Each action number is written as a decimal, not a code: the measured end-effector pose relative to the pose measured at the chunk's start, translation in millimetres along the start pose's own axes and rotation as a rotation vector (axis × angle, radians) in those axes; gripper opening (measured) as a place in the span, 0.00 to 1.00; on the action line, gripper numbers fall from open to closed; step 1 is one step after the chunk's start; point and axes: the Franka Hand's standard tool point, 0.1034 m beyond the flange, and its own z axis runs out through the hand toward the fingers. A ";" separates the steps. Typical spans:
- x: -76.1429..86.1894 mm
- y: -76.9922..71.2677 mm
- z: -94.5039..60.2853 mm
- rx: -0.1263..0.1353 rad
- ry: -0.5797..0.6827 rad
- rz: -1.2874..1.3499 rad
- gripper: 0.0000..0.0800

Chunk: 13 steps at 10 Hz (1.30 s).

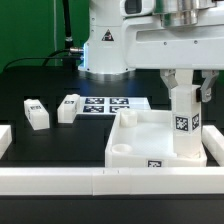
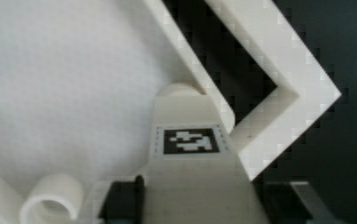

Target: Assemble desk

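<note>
1. Two-finger gripper [image 1: 186, 97] is clamped on a white square plastic post leg [image 1: 183, 128], gripping near the leg's top end. Leg is upright, with its black-and-white tag facing the ext. camera.
2. Wrist view: dark fingers [image 2: 132, 196] sit on both flanks of the post leg [image 2: 196, 118], pressed against it. Gripper [image 2: 210, 196] is centred over the leg.
3. Relative to the gripper, the leg hangs straight down at 6 o'clock. Its lower end is inside the white plastic rectangular tray-like tabletop w/ raised rim [image 1: 128, 152].
4. In the ext. view the leg is at approx. 3–4 o'clock from the tabletop's middle, just inside the rim on the exterior view's right. Wrist view shows a rim corner [image 2: 310, 95] close beside the leg. Can't tell whether the leg's foot is seated.
5. Tabletop lies flat on the black table [image 1: 50, 147], at approx. 5 o'clock in the ext. view.
6. Two loose legs, also white square posts [image 1: 35, 114] [image 1: 68, 107], lie on the table at approx. 9 o'clock, well apart from the gripper.
7. Marker board [image 1: 112, 103] lies flat near 10 o'clock of the tabletop, next to the loose legs.
8. Long white border rail [image 1: 90, 182] runs along the 6 o'clock edge, just beside the tabletop's front wall.
</note>
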 end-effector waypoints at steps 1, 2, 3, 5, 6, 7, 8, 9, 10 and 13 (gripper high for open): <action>-1.5 -1.3 0.2 0.003 -0.004 0.039 0.36; -3.6 -2.8 0.5 0.011 -0.014 0.144 0.36; -4.1 -3.1 0.7 0.012 -0.016 0.192 0.36; -4.2 -3.1 0.9 0.012 -0.016 0.137 0.36; -3.4 -2.1 0.9 0.012 -0.017 0.066 0.49; -1.7 -0.5 0.8 0.009 -0.015 -0.077 0.67; 0.0 0.1 0.4 0.011 -0.014 -0.224 0.77; 0.4 0.1 0.4 0.008 -0.016 -0.314 0.77; 0.5 -0.4 0.2 0.007 -0.023 -0.403 0.81; 0.4 -0.2 0.6 0.008 -0.022 -0.610 0.81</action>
